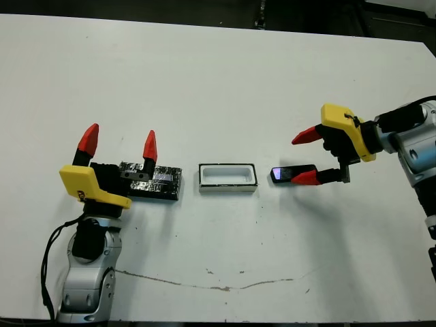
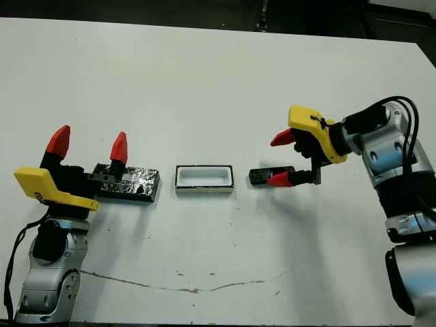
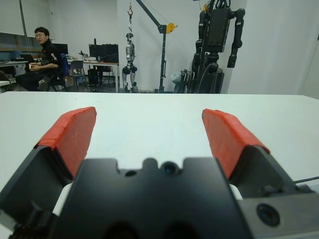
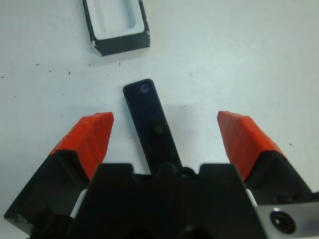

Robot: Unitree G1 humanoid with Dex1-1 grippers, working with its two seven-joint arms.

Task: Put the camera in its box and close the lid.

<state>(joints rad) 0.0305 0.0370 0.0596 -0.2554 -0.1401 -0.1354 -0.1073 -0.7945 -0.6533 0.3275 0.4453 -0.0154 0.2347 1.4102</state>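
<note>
Surface (image 1: 218,82): your white worktop.
Right gripper (image 4: 167,130): spread wide, straddling camera (image 4: 149,119).
Left gripper (image 1: 119,146): released, over lid (image 1: 160,180).
Box (image 1: 227,177): between them.

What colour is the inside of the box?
White; the box shows it best in the right wrist view.
</note>
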